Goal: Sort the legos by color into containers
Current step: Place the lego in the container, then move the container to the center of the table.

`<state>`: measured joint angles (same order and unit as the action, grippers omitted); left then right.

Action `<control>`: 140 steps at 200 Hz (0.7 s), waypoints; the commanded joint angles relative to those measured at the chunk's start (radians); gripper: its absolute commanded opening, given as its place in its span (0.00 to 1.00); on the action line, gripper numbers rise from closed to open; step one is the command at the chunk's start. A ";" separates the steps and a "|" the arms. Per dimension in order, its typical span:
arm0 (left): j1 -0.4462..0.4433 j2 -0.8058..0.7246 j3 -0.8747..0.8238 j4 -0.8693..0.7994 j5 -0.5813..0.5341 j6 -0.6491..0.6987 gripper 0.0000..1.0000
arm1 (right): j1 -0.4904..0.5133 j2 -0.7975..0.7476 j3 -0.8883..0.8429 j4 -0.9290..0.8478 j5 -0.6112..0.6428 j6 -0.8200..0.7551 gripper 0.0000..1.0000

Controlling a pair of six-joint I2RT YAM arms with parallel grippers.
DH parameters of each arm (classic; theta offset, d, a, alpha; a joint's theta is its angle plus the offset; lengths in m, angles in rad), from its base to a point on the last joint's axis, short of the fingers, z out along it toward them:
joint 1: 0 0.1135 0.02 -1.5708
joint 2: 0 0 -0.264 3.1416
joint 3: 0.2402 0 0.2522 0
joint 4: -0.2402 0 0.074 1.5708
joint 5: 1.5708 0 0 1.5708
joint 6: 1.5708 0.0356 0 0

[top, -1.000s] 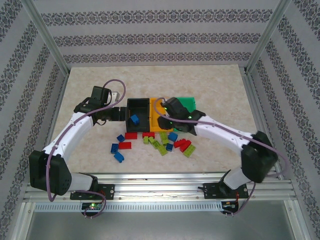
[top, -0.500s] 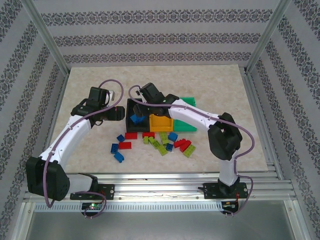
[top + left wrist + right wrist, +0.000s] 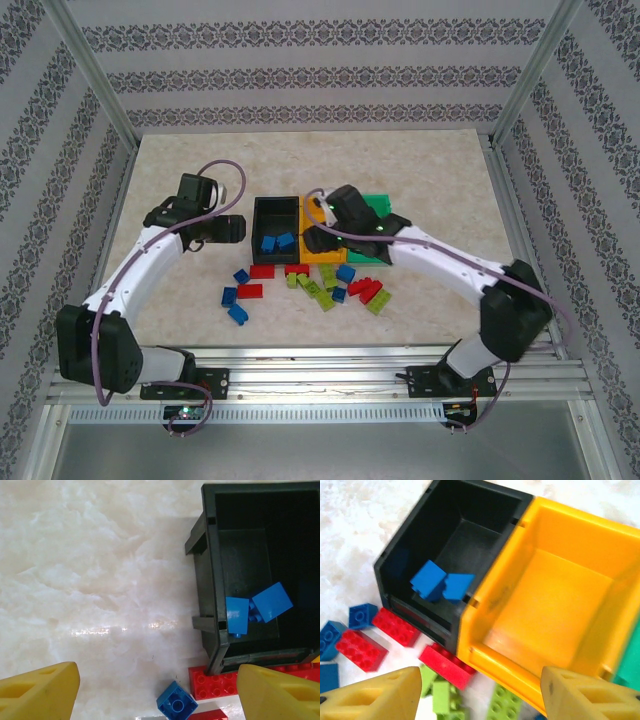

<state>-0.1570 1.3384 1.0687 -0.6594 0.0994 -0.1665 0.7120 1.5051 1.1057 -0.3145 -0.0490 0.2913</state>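
Observation:
The black bin [image 3: 277, 212] holds two blue legos [image 3: 276, 241], also seen in the left wrist view [image 3: 236, 615] and the right wrist view [image 3: 429, 580]. The orange bin [image 3: 550, 605] stands against its right side, and the green bin [image 3: 378, 208] is beyond that. Loose blue, red [image 3: 250, 291] and yellow-green legos [image 3: 326, 300] lie in front of the bins. My left gripper [image 3: 238, 228] hovers open and empty left of the black bin, above a blue lego [image 3: 176, 701]. My right gripper [image 3: 480, 685] is open and empty over the orange bin's near wall.
A red lego [image 3: 215, 682] lies against the black bin's near corner, and another red one [image 3: 447, 665] sits where the black and orange bins meet. Bare marble table [image 3: 200, 170] extends left of and behind the bins. Metal frame posts stand at the table's corners.
My right gripper swung left over the black bin, opened, and came back over the orange bin. A second blue lego now lies in the black bin. The left arm hardly moved.

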 commanded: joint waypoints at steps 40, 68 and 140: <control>0.011 0.064 0.041 -0.072 0.064 0.045 0.81 | -0.118 -0.133 -0.268 0.115 -0.037 0.024 0.63; 0.011 0.086 0.051 -0.075 0.075 0.045 0.81 | -0.121 -0.053 -0.234 0.084 0.039 0.043 0.59; 0.011 0.064 0.040 -0.071 0.077 0.050 0.81 | -0.118 0.132 -0.105 0.081 0.122 0.080 0.38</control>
<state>-0.1551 1.4166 1.0878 -0.6975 0.1646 -0.1349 0.5915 1.5982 0.9482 -0.2420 0.0257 0.3428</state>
